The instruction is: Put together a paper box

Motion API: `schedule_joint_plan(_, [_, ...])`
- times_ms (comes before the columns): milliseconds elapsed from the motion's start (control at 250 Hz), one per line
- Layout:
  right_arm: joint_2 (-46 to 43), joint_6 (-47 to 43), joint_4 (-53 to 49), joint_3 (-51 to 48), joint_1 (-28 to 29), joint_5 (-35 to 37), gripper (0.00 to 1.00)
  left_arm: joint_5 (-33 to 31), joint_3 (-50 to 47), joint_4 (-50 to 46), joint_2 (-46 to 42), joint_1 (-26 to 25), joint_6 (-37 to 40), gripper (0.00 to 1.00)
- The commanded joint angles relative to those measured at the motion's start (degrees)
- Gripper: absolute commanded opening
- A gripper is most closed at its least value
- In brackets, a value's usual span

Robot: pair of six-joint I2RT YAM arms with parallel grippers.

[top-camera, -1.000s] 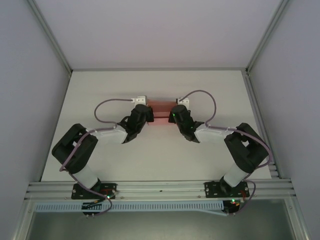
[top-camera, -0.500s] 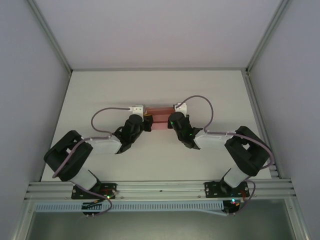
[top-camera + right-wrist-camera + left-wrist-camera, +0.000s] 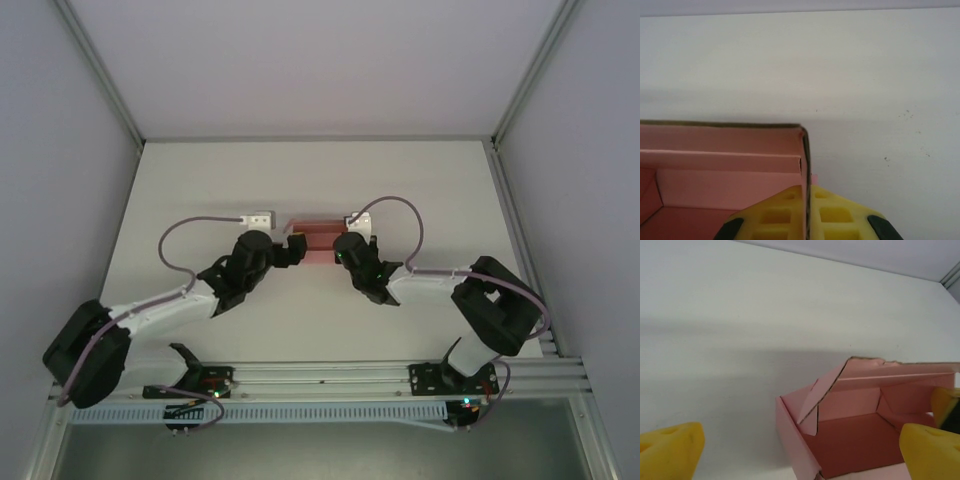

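Note:
The paper box [image 3: 318, 239] is a pale-pink card box, partly folded up and open at the top, lying mid-table between both grippers. In the left wrist view the paper box [image 3: 860, 440] shows its left wall, its floor and a corner flap [image 3: 822, 390] leaning inward. My left gripper [image 3: 292, 247] is open, its yellow fingertips [image 3: 671, 450] wide apart around the box's left corner [image 3: 801, 452]. My right gripper [image 3: 806, 215] is shut on the box's right side wall [image 3: 804, 150], one finger inside and one outside. From above, the right gripper [image 3: 343, 249] sits at the box's right end.
The white table [image 3: 300, 170] has open room beyond and to both sides of the box. Grey enclosure walls [image 3: 60, 200] close it in left and right. An aluminium rail [image 3: 320, 375] runs along the near edge. Purple cables [image 3: 175, 240] loop off each wrist.
The left arm has stretched out low and to the left, its gripper opening at the box's left end. The right gripper and box have shifted slightly nearer and to the left.

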Motion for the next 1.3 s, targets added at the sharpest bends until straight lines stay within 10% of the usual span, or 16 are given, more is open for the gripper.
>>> schedule_joint_plan(0, [-0.8,-0.26,-4.2,-1.1,1.37,2.13,0.08,-2.46,3.15,-9.59,-4.21,-0.06,-3.0,1.0])
schedule_joint_plan(268, [-1.85,-0.41,-4.96,-0.98,2.84,3.82,0.16,0.92,15.46,-24.88,1.62,7.73,-9.8,1.0])
schedule_joint_plan(651, [-1.5,1.23,-4.84,-2.16,4.44,4.2,0.17,25.62,13.75,-14.07,11.65,12.97,-9.29,1.0])
schedule_joint_plan(1298, [-9.84,12.27,-17.2,-9.66,8.6,4.04,0.38,30.36,7.08,-5.55,20.74,12.55,-10.22,0.71])
